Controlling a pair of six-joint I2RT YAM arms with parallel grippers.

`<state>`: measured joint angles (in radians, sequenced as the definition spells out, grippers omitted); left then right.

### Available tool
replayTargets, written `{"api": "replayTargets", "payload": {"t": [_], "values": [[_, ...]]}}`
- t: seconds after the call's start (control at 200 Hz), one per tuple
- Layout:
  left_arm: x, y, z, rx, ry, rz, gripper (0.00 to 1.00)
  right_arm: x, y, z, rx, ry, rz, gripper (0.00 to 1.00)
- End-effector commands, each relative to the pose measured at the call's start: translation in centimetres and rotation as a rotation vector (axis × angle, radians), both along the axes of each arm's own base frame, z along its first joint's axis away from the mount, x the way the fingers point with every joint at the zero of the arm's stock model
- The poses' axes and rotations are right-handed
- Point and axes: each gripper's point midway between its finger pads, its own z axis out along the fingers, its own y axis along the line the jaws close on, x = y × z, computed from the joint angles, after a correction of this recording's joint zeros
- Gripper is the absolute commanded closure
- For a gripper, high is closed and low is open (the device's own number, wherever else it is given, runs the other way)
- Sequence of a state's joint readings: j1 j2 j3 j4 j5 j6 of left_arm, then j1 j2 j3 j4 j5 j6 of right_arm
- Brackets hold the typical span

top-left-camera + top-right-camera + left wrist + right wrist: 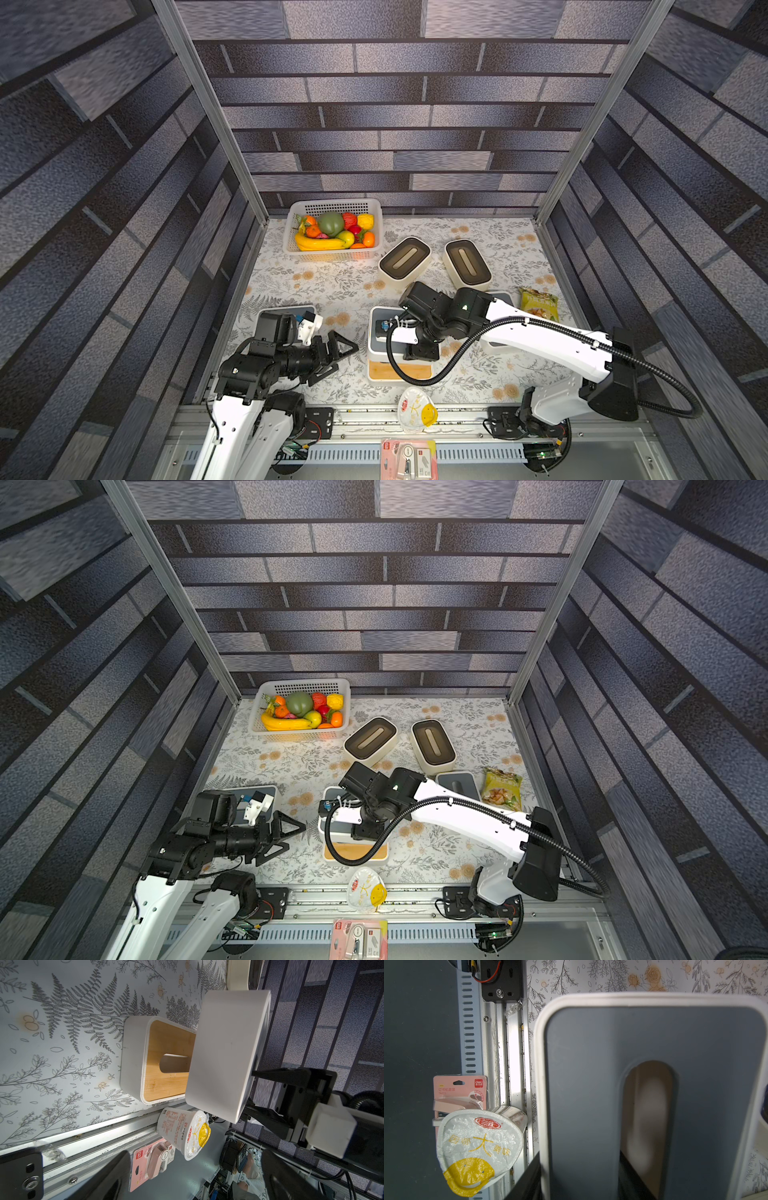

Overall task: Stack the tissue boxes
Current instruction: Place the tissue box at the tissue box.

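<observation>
Left wrist view: right claw (253,1095) clamping grey-lid box (224,1053) off-centre over wood-lid box (166,1043) below; let go now, it'll probably tip.

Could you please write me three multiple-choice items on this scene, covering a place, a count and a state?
1. Where is the fruit basket? A. back left corner of the table; B. by the front rail; C. on a box.
2. How many cream boxes with dark-brown lids are there? A. one; B. two; C. four.
3. The left gripper is: A. open and empty; B. shut on a box; C. shut on a cup.
Answers: A, it sits far back on the robot's left; B, two stand side by side; A, its jaws gape around nothing.
</observation>
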<state>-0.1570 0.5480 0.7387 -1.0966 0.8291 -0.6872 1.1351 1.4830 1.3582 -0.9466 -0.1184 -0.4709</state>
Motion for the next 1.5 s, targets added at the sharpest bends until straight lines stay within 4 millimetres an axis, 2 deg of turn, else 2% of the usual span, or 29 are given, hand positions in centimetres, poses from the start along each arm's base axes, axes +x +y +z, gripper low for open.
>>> {"api": "replayTargets", "payload": {"t": [0.0, 0.707, 1.493], "values": [[0.0, 0.3, 0.0, 0.017, -0.017, 0.013, 0.0, -0.8, 0.1, 0.1, 0.012, 0.006, 0.033, 0.54], [-0.5, 0.0, -2.2, -0.008, 0.038, -0.002, 0.0, -1.3, 0.5, -2.1, -0.038, 0.009, 0.053, 0.54], [-0.9, -0.1, -2.7, -0.014, 0.049, -0.009, 0.0, -1.4, 0.9, -3.4, -0.089, -0.002, 0.037, 0.54]]}}
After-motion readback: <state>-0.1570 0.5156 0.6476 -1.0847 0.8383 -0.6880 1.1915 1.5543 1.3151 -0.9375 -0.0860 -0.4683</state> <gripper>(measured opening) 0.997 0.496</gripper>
